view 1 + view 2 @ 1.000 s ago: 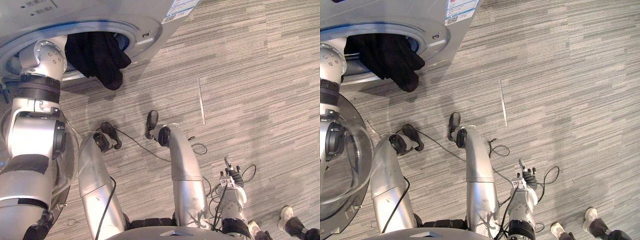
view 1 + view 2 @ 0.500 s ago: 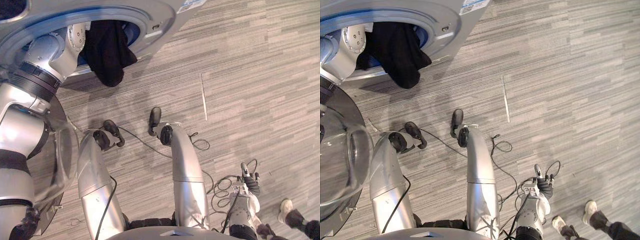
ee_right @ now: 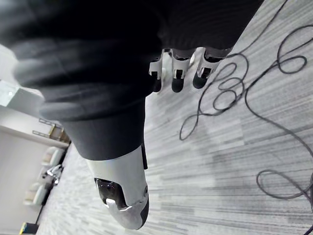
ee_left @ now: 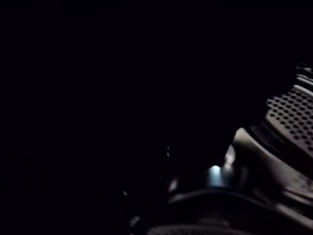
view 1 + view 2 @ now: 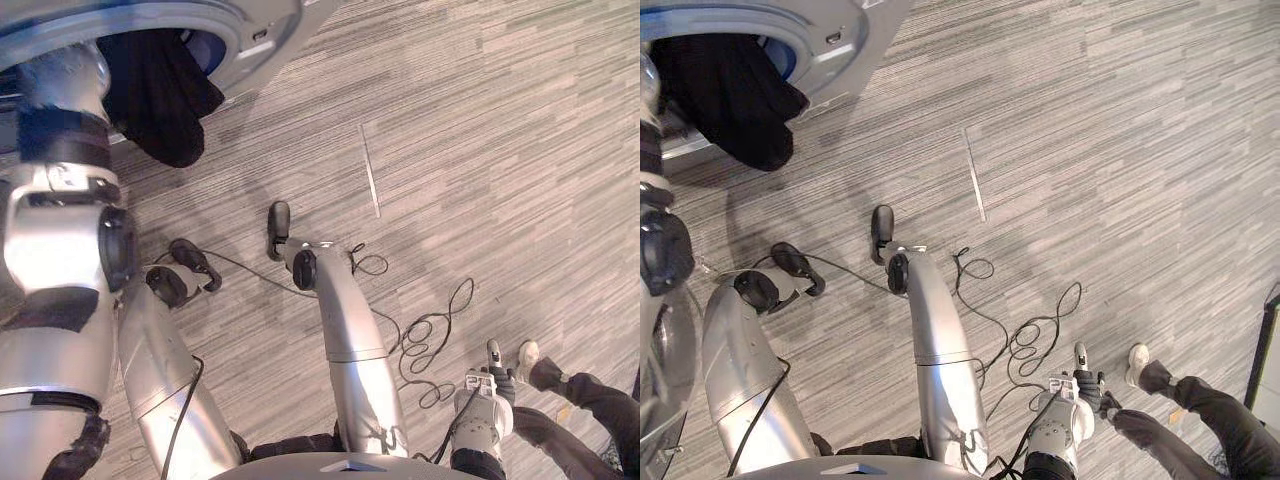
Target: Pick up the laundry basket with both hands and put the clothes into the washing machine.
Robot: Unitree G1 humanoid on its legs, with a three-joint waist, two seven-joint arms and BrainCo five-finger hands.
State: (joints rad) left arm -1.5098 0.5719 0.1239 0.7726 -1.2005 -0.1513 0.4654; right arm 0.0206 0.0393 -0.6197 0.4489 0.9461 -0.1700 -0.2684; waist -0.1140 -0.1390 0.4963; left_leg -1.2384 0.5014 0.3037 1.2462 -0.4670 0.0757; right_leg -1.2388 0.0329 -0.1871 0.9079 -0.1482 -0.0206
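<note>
Logging clothes at the washer mouth, with the right hand idle low in the frame.

Left eye view: dark clothes (image 5: 155,95), soft and crumpled, hang out of the round drum opening of the grey washing machine (image 5: 280,25) at upper left and droop over its lower rim. The left arm (image 5: 60,200) rises in front of that opening. The left hand is hidden inside, so its grip cannot be told. Grey streaked plank floor (image 5: 480,150). The right hand (image 5: 490,385) is at lower right, with a person's pale shoe (image 5: 524,355) just beside it.
Right eye view: same layout. A dark trouser leg (image 5: 1215,425) runs to the lower right corner.
Left wrist view: near black, with a perforated drum wall (image 4: 293,110) at the right edge.
Right wrist view: the right hand's fingers (image 3: 177,78) are straight and dark-tipped and hold nothing. Looping black cables cross the floor.
</note>
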